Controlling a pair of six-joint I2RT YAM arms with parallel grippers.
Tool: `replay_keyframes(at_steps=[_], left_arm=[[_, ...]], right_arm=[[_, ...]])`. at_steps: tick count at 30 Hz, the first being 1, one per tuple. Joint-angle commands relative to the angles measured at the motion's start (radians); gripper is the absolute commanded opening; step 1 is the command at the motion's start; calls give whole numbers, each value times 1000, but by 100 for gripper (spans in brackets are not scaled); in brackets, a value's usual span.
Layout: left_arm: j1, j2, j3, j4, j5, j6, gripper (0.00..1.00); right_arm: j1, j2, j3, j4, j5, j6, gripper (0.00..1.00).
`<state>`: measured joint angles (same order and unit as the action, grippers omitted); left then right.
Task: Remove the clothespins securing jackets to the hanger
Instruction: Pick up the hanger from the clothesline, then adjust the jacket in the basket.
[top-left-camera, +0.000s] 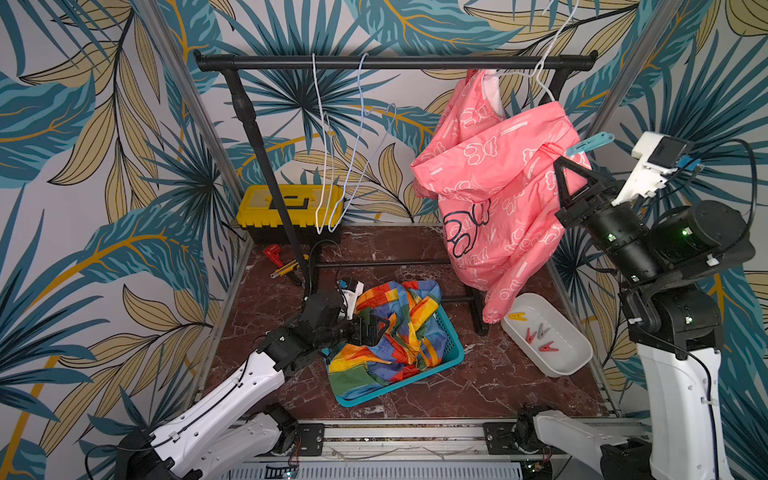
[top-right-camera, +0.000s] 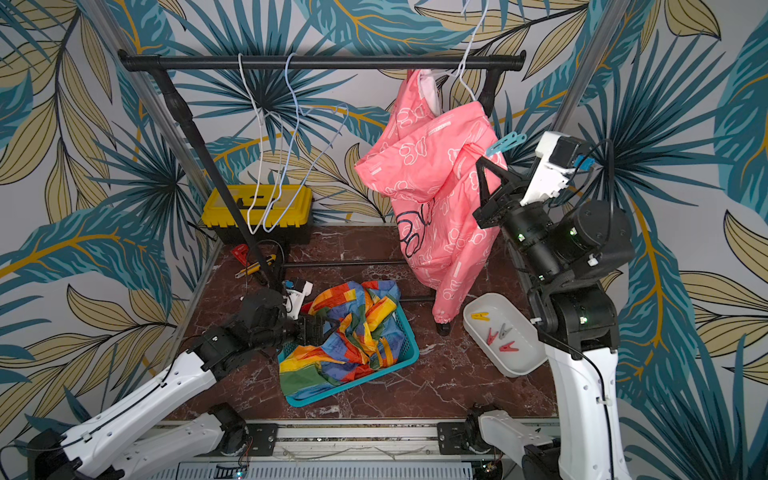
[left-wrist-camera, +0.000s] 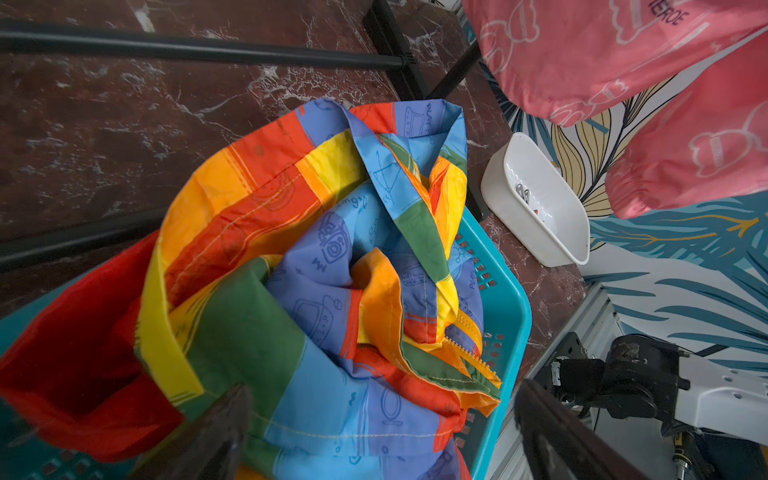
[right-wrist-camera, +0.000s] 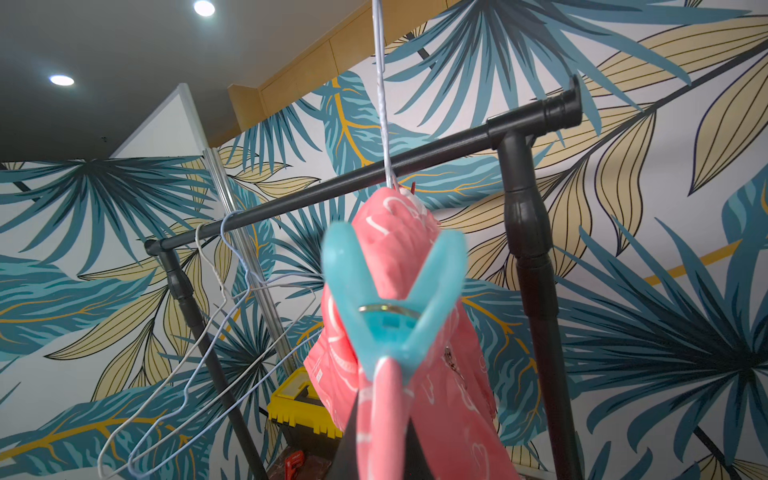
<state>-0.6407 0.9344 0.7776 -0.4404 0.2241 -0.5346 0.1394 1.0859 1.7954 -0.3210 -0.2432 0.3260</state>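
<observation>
**Two pegs left at the rack's right end**

Near the middle of the marbled tabletop (top-left-camera: 478, 386), the left gripper (top-left-camera: 380, 328) hangs with its jaws spread wide and empty over the rainbow-striped jacket (top-left-camera: 399, 353), which lies crumpled in the teal basket (top-left-camera: 451, 336).

Further right, the pink jacket (top-left-camera: 490, 174) hangs bunched from a tilted white wire hanger (top-left-camera: 544, 79) at the right end of the black rail (top-left-camera: 395, 62). The cloth looks thin, slick and limp, so it will probably swing and slide rather than resist a pull.

The right gripper (top-left-camera: 561, 166) is closed tight against that jacket, just beneath the light blue clothespin (top-left-camera: 590, 143). The right wrist view shows a pink fold running down between its fingers, but I cannot tell whether it is pinched.

The blue peg bites a gathered fold at the jacket's right shoulder, with its two flared tails pointing away from the cloth. It should be light, stiff and springy. The tails are the place to squeeze, square on, since smooth plastic may slip sideways.

By the tabletop's right edge, the white tray (top-left-camera: 582, 361) holds four freed clothespins (top-left-camera: 542, 331): one yellow, two red-pink, one grey.
</observation>
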Motion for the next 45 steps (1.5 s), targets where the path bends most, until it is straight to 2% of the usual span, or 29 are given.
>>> replay_keyframes(at_steps=[1, 5, 11, 15, 26, 31, 36, 41, 44, 45], left_arm=[[-3, -46, 34, 12, -21, 53, 100], [-3, -78, 78, 13, 9, 103, 99], [-9, -115, 220, 13, 185, 187, 100], [-16, -136, 293, 13, 208, 224, 100], [-17, -154, 339, 13, 21, 285, 100], [-17, -93, 433, 13, 15, 303, 100], [-28, 20, 598, 16, 29, 321, 100], [-44, 100, 727, 16, 37, 370, 99], [-43, 158, 784, 22, 2, 384, 100], [-43, 179, 807, 22, 28, 378, 98]], right_arm=[[5, -71, -7, 113, -62, 35, 0], [5, -73, 46, 18, -148, 78, 0], [5, -79, 53, -7, -283, 150, 0], [6, -91, 16, -22, -339, 174, 0], [45, -196, -205, 21, -476, 241, 0], [90, -228, -285, 13, -485, 220, 0], [149, -248, -345, -25, -449, 165, 0], [185, -251, -356, -74, -428, 113, 0], [205, -248, -370, -93, -428, 94, 0], [214, -246, -375, -104, -417, 82, 0]])
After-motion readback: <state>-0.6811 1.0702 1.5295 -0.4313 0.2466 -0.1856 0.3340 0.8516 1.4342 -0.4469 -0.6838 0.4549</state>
